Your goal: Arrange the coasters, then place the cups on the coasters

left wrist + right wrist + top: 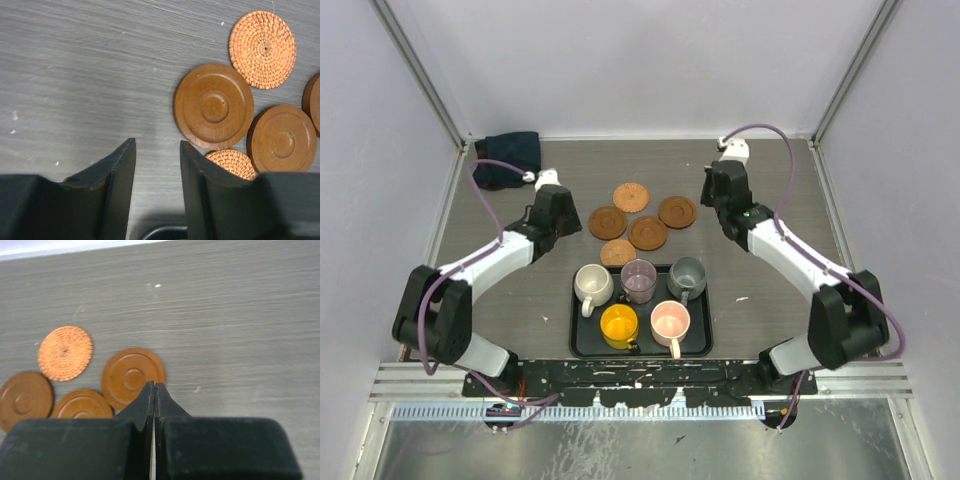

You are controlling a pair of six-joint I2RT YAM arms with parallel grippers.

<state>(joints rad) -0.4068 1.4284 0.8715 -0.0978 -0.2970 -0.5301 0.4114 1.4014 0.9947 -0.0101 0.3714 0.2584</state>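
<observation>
Several round coasters lie in a loose cluster at mid-table: a woven orange one [631, 196], smooth brown ones [607, 222] [647, 232] [677, 211], and a second woven one [618, 252] by the tray. The cups stand on the black tray [582, 345]: cream [592, 284], mauve [639, 280], grey-green [687, 277], yellow [619, 325], pink [670, 322]. My left gripper [157, 145] hovers just left of the cluster, its jaws narrowly apart with only bare table between them. My right gripper [154, 385] is shut and empty, its tips just to the right of the rightmost brown coaster [132, 376].
A dark teal cloth [508, 158] is bunched in the far left corner. White walls enclose the table on three sides. In the left wrist view the tray's rim [165, 232] shows just below the fingers.
</observation>
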